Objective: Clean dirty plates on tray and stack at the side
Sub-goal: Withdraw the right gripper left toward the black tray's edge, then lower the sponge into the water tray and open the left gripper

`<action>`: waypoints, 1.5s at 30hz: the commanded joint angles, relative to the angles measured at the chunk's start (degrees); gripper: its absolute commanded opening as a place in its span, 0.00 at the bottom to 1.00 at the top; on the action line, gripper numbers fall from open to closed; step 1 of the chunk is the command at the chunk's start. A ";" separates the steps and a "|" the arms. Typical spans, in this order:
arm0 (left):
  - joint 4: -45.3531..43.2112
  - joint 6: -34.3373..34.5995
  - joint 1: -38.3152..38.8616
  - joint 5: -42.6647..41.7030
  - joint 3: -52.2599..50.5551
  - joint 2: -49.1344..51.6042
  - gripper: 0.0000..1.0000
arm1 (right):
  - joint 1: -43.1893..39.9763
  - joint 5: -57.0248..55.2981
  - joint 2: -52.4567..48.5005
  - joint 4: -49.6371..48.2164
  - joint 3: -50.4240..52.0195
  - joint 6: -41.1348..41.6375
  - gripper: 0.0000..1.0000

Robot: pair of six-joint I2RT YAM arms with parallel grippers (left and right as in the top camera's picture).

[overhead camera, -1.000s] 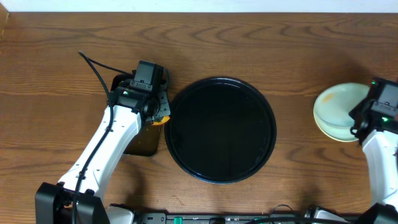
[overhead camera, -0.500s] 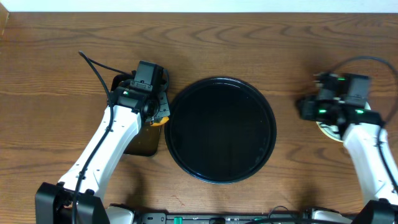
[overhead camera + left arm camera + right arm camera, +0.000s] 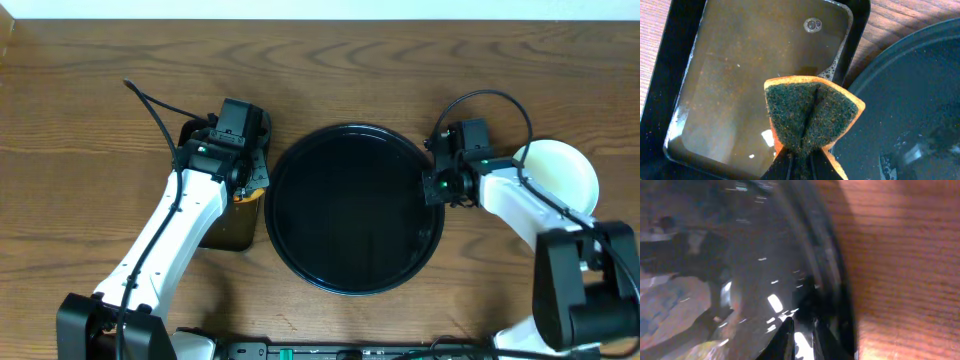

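The round black tray (image 3: 355,210) lies at the table's middle with nothing on it; it also shows in the left wrist view (image 3: 910,100) and the right wrist view (image 3: 755,255). The plates (image 3: 565,180) sit stacked on the table to the tray's right, the top one pale white. My left gripper (image 3: 800,162) is shut on an orange sponge with a green scouring face (image 3: 810,115), held over the small rectangular tray (image 3: 670,75). My right gripper (image 3: 432,185) is at the round tray's right rim, its fingers (image 3: 800,330) shut on it.
The rectangular tray (image 3: 228,230) holds brownish water and stands against the round tray's left edge, under my left arm. A cable loops above my right wrist. The table's far edge runs along the top.
My right arm has swung left from over the stacked plates to the round tray's right rim, leaving the stack uncovered. My left arm and the sponge have not moved.
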State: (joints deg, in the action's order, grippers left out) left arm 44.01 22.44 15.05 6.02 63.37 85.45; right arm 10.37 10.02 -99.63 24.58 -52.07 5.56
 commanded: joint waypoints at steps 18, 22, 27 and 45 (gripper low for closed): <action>0.11 -0.35 -0.26 1.16 -0.17 0.26 0.09 | -5.05 -8.87 -2.12 -0.15 -6.12 2.43 0.24; 0.07 -0.35 -0.26 4.22 -0.17 2.23 0.09 | -2.86 -2.82 3.74 2.51 -6.80 1.07 0.29; -1.64 -0.33 -3.26 5.46 -0.17 3.32 0.09 | -2.34 -2.84 12.28 9.18 -6.80 1.03 0.30; -7.48 -0.35 -5.27 -9.16 -0.17 18.56 0.08 | -2.12 -2.01 14.23 13.99 -6.75 1.22 0.32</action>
State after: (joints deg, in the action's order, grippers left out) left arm 36.91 22.44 9.17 0.84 63.35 103.70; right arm 7.55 7.64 -85.76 38.52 -58.13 7.16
